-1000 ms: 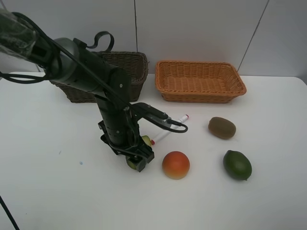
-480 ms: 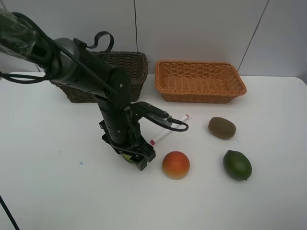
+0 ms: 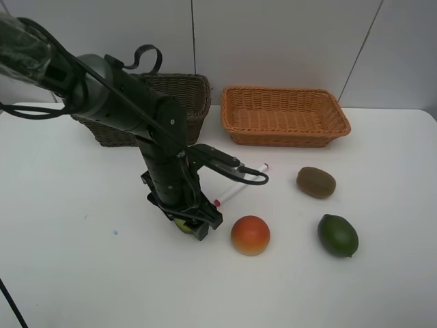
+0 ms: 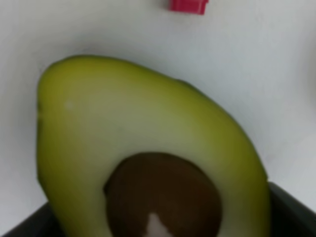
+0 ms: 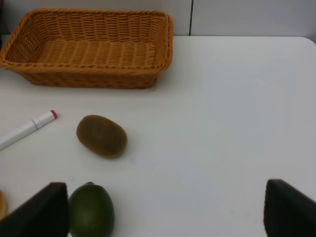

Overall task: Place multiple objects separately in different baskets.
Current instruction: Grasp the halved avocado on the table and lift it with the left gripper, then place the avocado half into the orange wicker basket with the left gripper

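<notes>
Left gripper [image 3: 190,223] is down on the tabletop [image 3: 82,273], in front of the dark brown basket [image 3: 196,102]. The halved avocado [image 4: 148,148] lies cut face up, pit showing, between its jaws. The dark jaw tips sit against either side of the fruit; whether they are pressing it cannot be told.

The white pink-tipped marker [image 3: 239,186] lies flat just behind the left gripper, one pink end near the avocado. The orange-red round fruit [image 3: 250,234] is just beside the gripper, apart from it. Further right are the brown kiwi [image 3: 315,182] and, nearer the front, the green lime [image 3: 337,234], the two apart from each other.

The light orange basket [image 3: 287,138] stands at the back, beside the dark one.

Right gripper [image 5: 165,210]: jaws wide apart, nothing between them, above the tabletop near the lime.
</notes>
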`<state>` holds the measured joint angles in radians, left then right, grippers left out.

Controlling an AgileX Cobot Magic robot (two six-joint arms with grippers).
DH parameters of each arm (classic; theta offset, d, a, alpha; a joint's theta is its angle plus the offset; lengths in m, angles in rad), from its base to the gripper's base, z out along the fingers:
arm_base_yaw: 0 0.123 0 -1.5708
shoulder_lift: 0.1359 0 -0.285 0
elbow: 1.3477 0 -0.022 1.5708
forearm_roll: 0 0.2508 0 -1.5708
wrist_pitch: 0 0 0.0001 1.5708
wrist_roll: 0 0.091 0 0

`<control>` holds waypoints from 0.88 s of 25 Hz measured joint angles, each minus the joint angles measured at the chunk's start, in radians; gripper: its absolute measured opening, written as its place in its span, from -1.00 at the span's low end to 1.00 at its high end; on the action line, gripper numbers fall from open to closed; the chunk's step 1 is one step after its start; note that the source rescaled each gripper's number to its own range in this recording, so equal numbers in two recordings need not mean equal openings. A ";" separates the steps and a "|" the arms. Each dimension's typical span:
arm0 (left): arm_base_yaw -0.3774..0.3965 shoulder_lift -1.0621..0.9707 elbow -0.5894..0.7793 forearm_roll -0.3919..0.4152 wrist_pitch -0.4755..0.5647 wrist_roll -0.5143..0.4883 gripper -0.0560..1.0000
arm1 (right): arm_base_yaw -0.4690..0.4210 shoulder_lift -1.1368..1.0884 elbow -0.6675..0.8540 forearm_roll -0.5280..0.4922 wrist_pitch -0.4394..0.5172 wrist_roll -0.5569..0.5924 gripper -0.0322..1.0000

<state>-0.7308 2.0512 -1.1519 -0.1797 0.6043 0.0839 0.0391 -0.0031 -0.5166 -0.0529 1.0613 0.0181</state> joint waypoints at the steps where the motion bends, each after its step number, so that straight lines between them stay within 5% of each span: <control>1: 0.000 0.000 0.000 0.000 -0.002 0.000 0.44 | 0.000 0.000 0.000 0.000 0.000 0.000 1.00; 14: 0.000 -0.013 0.000 0.000 0.016 0.000 0.42 | 0.000 0.000 0.000 0.000 0.000 0.000 1.00; 22: 0.005 -0.205 -0.045 0.001 0.077 0.000 0.42 | 0.000 0.000 0.000 0.000 0.000 0.000 1.00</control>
<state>-0.7262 1.8464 -1.1965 -0.1786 0.6810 0.0838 0.0391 -0.0031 -0.5166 -0.0529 1.0613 0.0181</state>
